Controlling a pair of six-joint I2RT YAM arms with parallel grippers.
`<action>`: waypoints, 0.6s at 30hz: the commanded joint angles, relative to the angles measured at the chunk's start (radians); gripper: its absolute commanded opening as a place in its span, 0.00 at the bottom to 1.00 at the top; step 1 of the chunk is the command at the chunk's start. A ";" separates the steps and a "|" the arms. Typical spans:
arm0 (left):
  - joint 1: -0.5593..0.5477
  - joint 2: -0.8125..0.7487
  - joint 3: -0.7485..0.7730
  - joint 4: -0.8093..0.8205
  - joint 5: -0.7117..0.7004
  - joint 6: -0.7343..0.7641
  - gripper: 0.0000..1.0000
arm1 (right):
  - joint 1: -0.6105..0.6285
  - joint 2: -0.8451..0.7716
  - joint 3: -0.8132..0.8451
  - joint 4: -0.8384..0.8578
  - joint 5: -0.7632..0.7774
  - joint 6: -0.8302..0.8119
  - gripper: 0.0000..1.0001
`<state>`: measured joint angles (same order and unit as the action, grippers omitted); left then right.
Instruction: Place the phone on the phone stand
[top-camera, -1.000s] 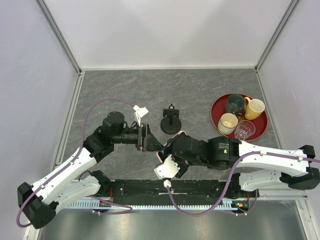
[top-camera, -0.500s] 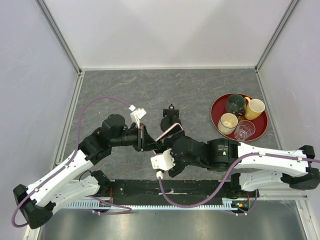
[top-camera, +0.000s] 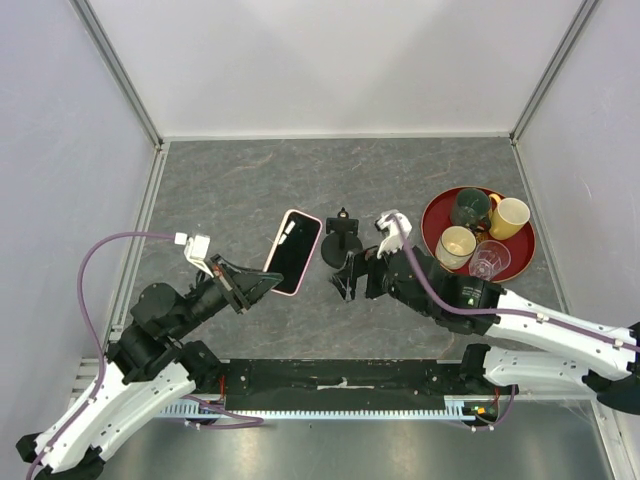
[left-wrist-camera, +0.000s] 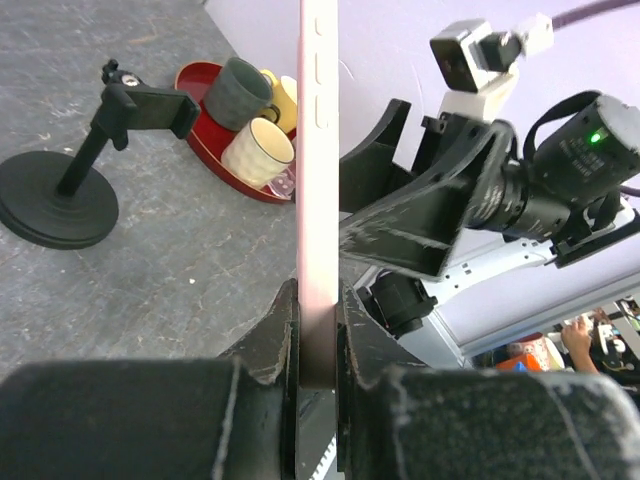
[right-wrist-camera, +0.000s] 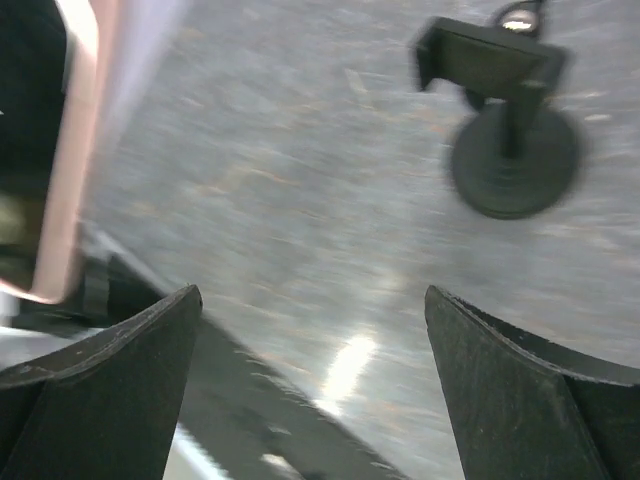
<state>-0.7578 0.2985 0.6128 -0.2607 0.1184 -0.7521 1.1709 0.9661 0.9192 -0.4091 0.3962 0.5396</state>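
The phone (top-camera: 295, 250) has a pink case and a black screen. It hangs above the table just left of the phone stand (top-camera: 342, 247). My left gripper (top-camera: 265, 285) is shut on its near end. In the left wrist view the phone (left-wrist-camera: 318, 150) stands edge-on and upright between my fingers (left-wrist-camera: 275, 335). The stand (left-wrist-camera: 55, 195) is on the table to its left, cradle empty. My right gripper (top-camera: 358, 279) is open with nothing in it, just in front of the stand. The right wrist view shows the stand (right-wrist-camera: 510, 150) ahead and the phone (right-wrist-camera: 70, 150) at the left edge.
A red tray (top-camera: 434, 222) at the right holds several cups and a clear glass. It shows behind the stand in the left wrist view as the tray (left-wrist-camera: 200, 140). My right arm (left-wrist-camera: 480, 190) is close on the phone's right side. Grey walls enclose the table.
My left gripper has shut on the phone and drawn back left, tilting it screen-up. My right gripper has opened wide, let go and turned in front of the stand.
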 joint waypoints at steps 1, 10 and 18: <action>0.002 -0.030 -0.038 0.222 0.075 -0.067 0.02 | -0.017 -0.038 -0.035 0.332 -0.239 0.488 0.98; 0.000 0.007 -0.016 0.170 0.056 0.049 0.02 | 0.123 0.088 0.134 0.330 0.000 0.712 0.98; 0.002 0.027 0.012 0.140 0.032 0.131 0.02 | 0.200 0.217 0.277 0.080 0.346 0.782 0.98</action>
<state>-0.7578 0.3397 0.5591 -0.2104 0.1669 -0.6960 1.3483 1.1618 1.1217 -0.1341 0.4927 1.2446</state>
